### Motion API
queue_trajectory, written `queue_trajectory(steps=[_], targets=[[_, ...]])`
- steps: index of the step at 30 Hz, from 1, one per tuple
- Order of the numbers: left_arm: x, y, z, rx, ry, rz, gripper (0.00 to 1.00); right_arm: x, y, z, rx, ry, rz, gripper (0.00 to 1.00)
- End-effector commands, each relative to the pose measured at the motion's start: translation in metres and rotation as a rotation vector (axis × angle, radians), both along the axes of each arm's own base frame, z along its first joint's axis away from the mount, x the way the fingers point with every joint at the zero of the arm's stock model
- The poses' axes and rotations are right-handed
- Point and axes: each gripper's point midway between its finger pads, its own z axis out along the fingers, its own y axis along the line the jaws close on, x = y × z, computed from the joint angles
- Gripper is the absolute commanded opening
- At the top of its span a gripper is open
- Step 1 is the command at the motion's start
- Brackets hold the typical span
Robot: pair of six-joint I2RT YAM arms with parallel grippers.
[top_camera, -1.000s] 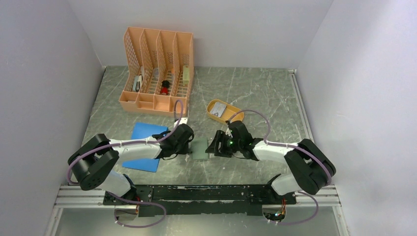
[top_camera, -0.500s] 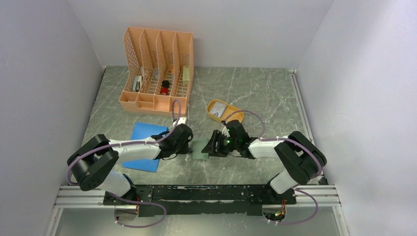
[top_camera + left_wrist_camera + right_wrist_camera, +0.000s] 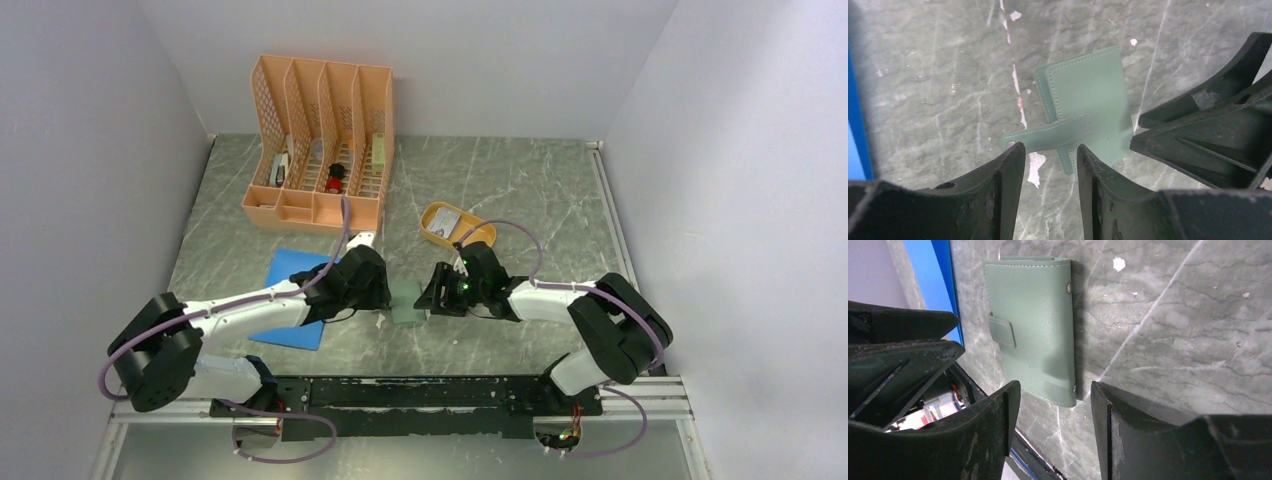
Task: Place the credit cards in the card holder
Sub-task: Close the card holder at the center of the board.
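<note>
At the card holder's left edge, the left gripper (image 3: 1048, 150) stands partly open, with bare marble showing between its fingers. The closed sage-green card holder (image 3: 1088, 95) lies flat on the table (image 3: 520, 190), its snap strap (image 3: 1048, 137) reaching towards that gripper. The strap's tip ends right at one fingertip (image 3: 1015, 152); contact cannot be confirmed. On the card holder's opposite side, the right gripper (image 3: 1054, 390) is also spread, its fingers level with the wallet's near corner and closed on nothing. Beyond the card holder's left side, behind the left arm, lies a flat blue pad (image 3: 293, 268). Past the card holder and off to its right sits a mustard-yellow tray (image 3: 482, 233), with the pale credit cards (image 3: 446, 222) inside. An orange file organizer (image 3: 320, 140) stands farther back, to the card holder's left.
</note>
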Motion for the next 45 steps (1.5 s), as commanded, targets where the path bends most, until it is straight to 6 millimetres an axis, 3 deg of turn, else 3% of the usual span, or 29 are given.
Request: queue_trajectory(steps=[1,13,22,26,38,45], targets=[[0.001,-0.025,0.010,-0.051,-0.001,-0.080,0.49,0.002,-0.012,-0.006,-0.075,-0.015,-0.016,0.58],[0.005,-0.030,-0.020,0.058,0.051,-0.097,0.48,-0.001,-0.012,-0.001,-0.073,-0.017,-0.008,0.59],[-0.001,-0.009,-0.046,0.142,0.084,-0.059,0.19,0.001,-0.010,0.002,-0.069,-0.024,-0.001,0.59],[-0.003,-0.003,-0.052,0.162,0.088,-0.053,0.11,0.001,-0.009,0.003,-0.069,-0.025,0.002,0.59],[-0.012,0.008,-0.074,0.191,0.126,-0.036,0.06,-0.004,0.010,0.010,0.039,-0.009,0.053,0.59],[-0.015,0.012,-0.080,0.197,0.135,-0.028,0.05,-0.008,0.016,0.001,0.077,0.045,0.048,0.54]])
